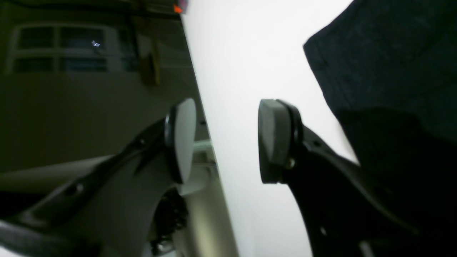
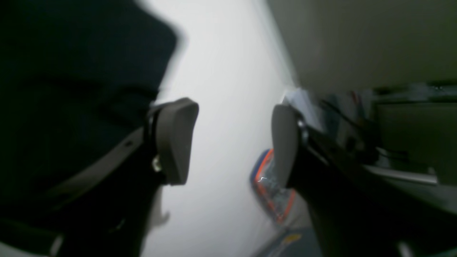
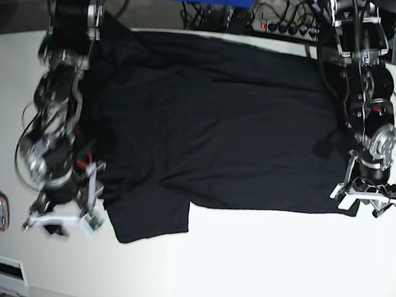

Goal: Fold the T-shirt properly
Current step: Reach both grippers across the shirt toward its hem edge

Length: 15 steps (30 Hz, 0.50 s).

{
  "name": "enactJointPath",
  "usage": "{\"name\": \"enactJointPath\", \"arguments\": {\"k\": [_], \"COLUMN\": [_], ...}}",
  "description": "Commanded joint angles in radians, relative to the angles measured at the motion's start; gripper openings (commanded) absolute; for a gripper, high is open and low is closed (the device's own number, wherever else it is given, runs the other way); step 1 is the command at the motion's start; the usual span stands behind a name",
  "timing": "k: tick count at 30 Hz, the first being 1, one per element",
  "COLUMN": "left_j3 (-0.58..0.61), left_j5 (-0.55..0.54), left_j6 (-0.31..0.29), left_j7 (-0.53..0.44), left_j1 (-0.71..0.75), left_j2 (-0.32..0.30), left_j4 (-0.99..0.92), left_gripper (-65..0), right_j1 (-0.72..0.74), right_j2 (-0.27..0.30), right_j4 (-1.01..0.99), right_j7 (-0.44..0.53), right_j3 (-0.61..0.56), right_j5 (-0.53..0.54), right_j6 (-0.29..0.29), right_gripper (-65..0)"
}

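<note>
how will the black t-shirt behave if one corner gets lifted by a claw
Probably floppy: the T-shirt lies flat against the white table with soft wrinkles, so a lifted corner would likely drape and trail the rest. Likely light for its spread, since the cloth looks thin. Pushing would probably bunch it, as near the sleeve, rather than slide it whole.

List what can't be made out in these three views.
- Plain black soft fabric T-shirt: left edge hidden under the right arm in base view; cut off by frame edges in both wrist views.
- Orange-and-blue flat object: blurred, partly behind the right end effector in right wrist view; unidentifiable.
- Background shelving: dark, blurred in left wrist view.
</note>
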Motion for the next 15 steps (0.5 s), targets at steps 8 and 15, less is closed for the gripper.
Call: {"name": "enactJointPath", "arguments": {"k": [8, 15], "left_j3": [-0.011, -0.015], "left_j5": [-0.435, -0.688], "left_j6": [0.020, 0.020], "left_j7": [-0.006, -0.004], "left_j1": [-0.106, -0.181], "left_j2": [0.032, 0.014], "left_j4": [-0.091, -0.209], "left_gripper": [-37.4, -37.4], "right_j1": [0.193, 0.203], "right_j2": [-0.119, -0.132], "right_j4": [-0.260, -0.521], "right_j7": [0.109, 0.201], "right_j3": [0.015, 0.067], "right_j5": [0.013, 0.021], "right_j6": [-0.255, -0.304], "right_gripper": [-31.2, -31.2]}}
